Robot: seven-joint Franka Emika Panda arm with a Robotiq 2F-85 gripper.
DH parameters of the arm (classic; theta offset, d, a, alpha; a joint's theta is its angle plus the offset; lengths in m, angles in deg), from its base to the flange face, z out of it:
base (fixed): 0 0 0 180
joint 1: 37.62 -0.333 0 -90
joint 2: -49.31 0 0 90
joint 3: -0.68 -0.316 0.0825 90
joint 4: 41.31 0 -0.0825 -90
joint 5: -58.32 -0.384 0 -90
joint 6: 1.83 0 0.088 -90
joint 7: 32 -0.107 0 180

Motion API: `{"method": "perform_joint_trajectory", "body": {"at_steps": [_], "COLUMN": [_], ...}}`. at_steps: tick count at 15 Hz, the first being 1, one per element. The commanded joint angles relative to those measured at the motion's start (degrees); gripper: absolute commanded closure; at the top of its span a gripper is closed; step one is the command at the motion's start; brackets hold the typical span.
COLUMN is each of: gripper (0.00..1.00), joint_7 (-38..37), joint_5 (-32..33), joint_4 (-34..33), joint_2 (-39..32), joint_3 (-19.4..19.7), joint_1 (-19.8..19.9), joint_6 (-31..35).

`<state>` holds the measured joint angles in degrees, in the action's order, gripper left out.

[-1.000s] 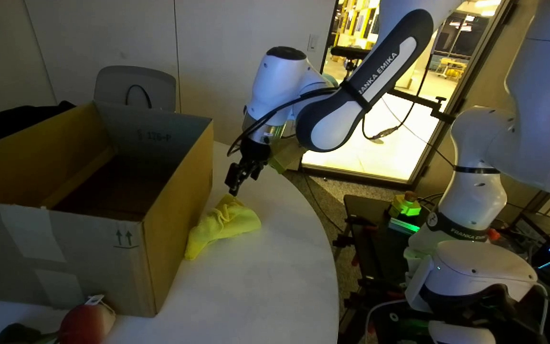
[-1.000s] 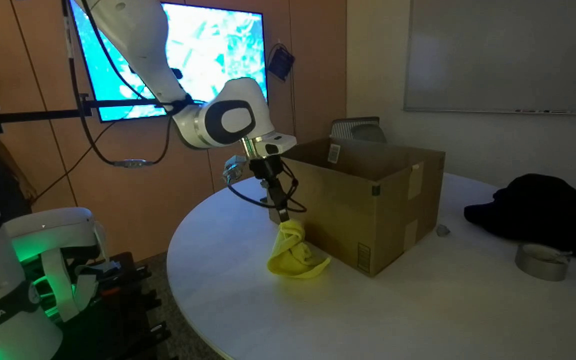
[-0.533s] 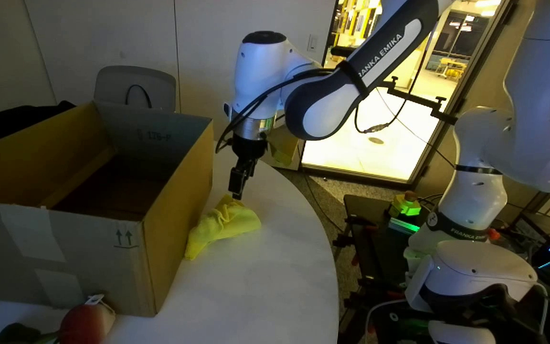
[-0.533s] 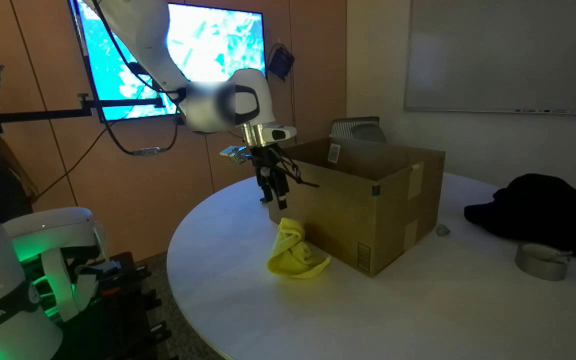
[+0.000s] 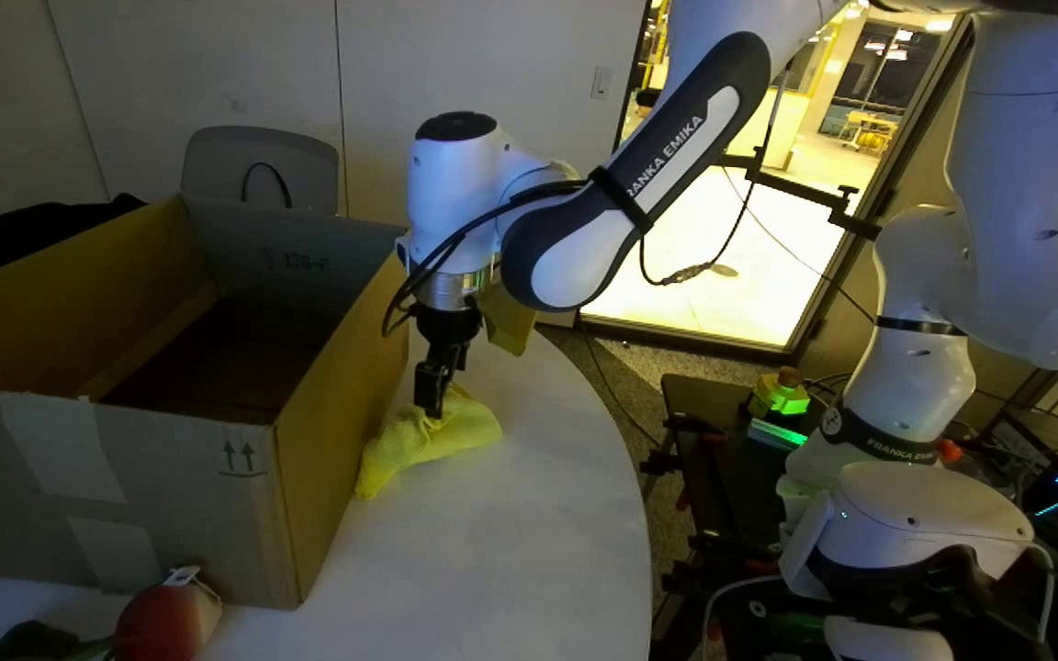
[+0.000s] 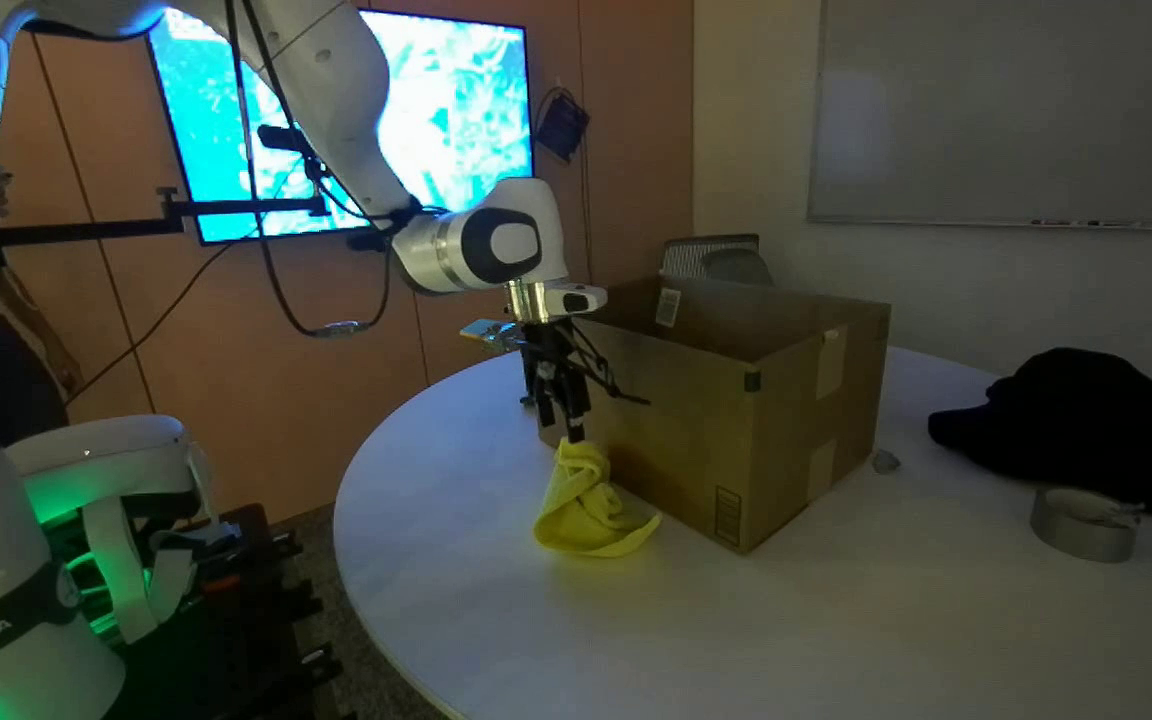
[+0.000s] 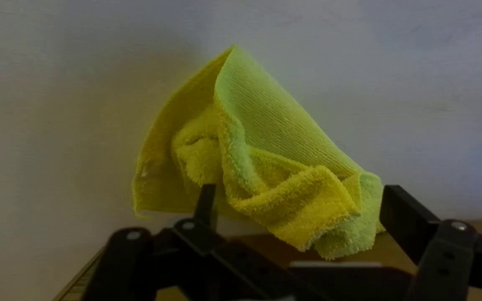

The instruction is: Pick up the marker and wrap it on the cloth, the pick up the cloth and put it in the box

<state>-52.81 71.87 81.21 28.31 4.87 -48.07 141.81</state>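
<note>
The yellow cloth [image 5: 460, 436] lies bunched and folded on the table beside the cardboard box [image 5: 345, 431]. In an exterior view the cloth [image 6: 591, 515] stands up a little at its back end, near the box's side wall [image 6: 666, 420]. My gripper [image 5: 431, 404] points down just over the cloth. In the wrist view the gripper [image 7: 299, 190] is open, its fingers apart on either side of the cloth's near folded end [image 7: 308, 209], with nothing held. Whether the fingers touch the cloth I cannot tell. The marker does not show in any view; it may be hidden in the cloth.
The box is open at the top, with high walls close to the gripper. A red and white object [image 5: 166, 620] lies at the box's front corner. A tape roll [image 6: 1083, 525] and a black fabric heap [image 6: 1066, 430] lie on the white table [image 6: 836, 620].
My gripper has turned at the wrist to point straight down, rose slightly, then moved toward the box and lowered over the cloth. The cloth and the box have not moved.
</note>
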Motion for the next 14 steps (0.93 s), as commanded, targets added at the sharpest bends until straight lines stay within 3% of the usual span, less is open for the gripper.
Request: {"method": "perform_joint_trajectory", "body": {"at_steps": [1,14], "gripper": [0.00,0.00], "joint_7": [0.2,4.4], "joint_5": [-1.9,-8.7], "joint_4": [-3.6,-5.1], "joint_2": [-5.1,-14.3], "joint_3": [-0.7,-0.8], "joint_1": [1.0,4.7], "joint_6": [0.9,7.6]}}
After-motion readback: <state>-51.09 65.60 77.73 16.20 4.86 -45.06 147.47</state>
